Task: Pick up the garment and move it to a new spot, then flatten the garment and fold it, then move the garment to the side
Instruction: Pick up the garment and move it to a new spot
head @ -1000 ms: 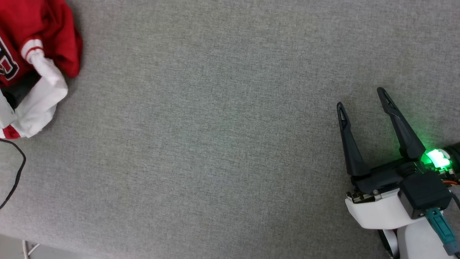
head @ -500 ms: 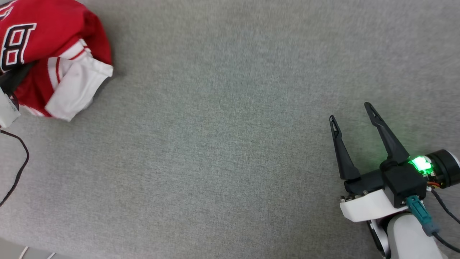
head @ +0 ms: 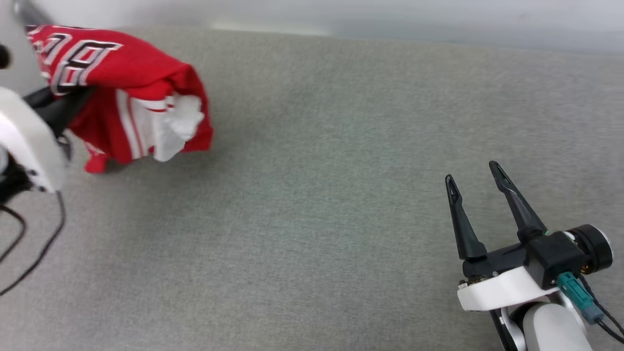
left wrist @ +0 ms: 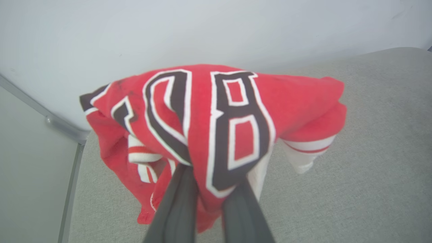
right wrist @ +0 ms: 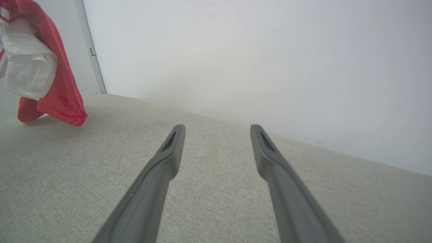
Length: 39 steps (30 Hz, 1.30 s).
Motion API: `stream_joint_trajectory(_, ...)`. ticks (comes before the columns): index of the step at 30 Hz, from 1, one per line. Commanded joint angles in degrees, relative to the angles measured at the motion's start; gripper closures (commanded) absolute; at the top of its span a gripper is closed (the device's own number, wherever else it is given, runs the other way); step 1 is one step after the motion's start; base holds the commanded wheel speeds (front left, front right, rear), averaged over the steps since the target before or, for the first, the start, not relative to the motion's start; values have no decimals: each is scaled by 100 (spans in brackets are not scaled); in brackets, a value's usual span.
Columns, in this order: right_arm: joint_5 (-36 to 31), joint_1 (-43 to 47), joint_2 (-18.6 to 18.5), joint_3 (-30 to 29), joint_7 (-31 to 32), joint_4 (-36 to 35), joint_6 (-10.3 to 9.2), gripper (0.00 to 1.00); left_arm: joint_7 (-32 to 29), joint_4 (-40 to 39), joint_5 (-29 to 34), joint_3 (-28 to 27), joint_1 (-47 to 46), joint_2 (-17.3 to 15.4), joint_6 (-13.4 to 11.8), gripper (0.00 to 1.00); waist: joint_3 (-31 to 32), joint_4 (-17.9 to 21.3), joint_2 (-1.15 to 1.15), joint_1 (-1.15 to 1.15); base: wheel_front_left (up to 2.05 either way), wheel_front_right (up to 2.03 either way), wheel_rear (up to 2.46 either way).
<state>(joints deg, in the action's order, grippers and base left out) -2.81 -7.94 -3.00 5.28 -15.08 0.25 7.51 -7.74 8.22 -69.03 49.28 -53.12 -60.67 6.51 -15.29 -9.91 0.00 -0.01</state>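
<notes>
The garment (head: 131, 92), red with white sleeves and black white-outlined letters, hangs bunched at the table's far left. My left gripper (head: 78, 97) is shut on it, its fingertips buried in the cloth. In the left wrist view the garment (left wrist: 236, 101) drapes over both dark fingers (left wrist: 179, 206), the lower hem near the grey surface. My right gripper (head: 470, 171) rests open and empty at the near right, far from the garment. The right wrist view shows its spread fingers (right wrist: 168, 158) and the garment (right wrist: 57, 91) hanging at the upper left.
A grey fabric tabletop (head: 312, 204) spreads between the two arms. Its far edge meets a white wall (head: 370, 19). A black cable (head: 34, 258) loops at the near left. A metal strip (left wrist: 64, 130) runs along the wall past the table's left end.
The head camera has tilted up, bringing the far edge and wall into view. The left gripper has carried the garment rightward, lifted off the surface. The right gripper stays open.
</notes>
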Motion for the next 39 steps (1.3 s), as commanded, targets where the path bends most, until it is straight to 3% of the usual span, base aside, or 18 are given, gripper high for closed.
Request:
stream_joint_trajectory(1, 35, 84, 21, 0, -12, 3, -4, 0, -24, -91, 43, 32, -57, 126, -81, 100, 231, 233, 0, 1, 0, 0, 0)
stream_joint_trajectory(12, 215, 73, 21, -302, -13, -134, -4, 0, -29, -1047, 392, 449, 39, 1531, -1321, 100, 331, 924, 0, 1, 0, 0, 0)
stream_joint_trajectory(13, 242, 5, 21, -431, -13, -174, -4, 0, 64, -996, 468, 647, 241, 2024, -1632, 100, 256, 1160, 0, 1, 0, 0, 0)
stream_joint_trajectory(17, 278, -45, 22, -520, -13, -246, -4, 0, -44, -620, 647, 1104, 411, 2567, -1805, 100, 100, 1458, 0, 1, 0, 0, 0)
stream_joint_trajectory(22, 326, -136, 22, -550, -13, -306, -4, 0, -351, 130, 981, 1814, 502, 3254, -1767, 100, -105, 1717, 0, 1, 0, 0, 0)
stream_joint_trajectory(23, 328, -150, 22, -544, -13, -315, -4, 0, -388, 263, 1035, 1920, 502, 3395, -1744, 80, -139, 1750, 0, 1, 0, 0, 0)
stream_joint_trajectory(24, 343, -157, 23, -534, -13, -319, -4, 0, -403, 384, 1072, 1995, 511, 3534, -1699, 0, -170, 1781, 0, 1, 0, 0, 0)
stream_joint_trajectory(27, 371, -142, 22, -521, -13, -315, -4, 0, -361, 704, 1160, 2110, 514, 3901, -1553, 0, -222, 1822, 0, 1, 0, 0, 0)
stream_joint_trajectory(32, 355, -88, 22, -499, -13, -245, -4, 0, -168, 1068, 1326, 2194, 487, 4250, -1342, 0, -106, 1742, 0, 1, 0, 0, 0)
stream_joint_trajectory(39, 225, 79, 20, -541, -13, -142, -4, 0, 312, 1075, 1359, 2031, 603, 4191, -1365, 0, 419, 1379, 0, 1, 0, 0, 0)
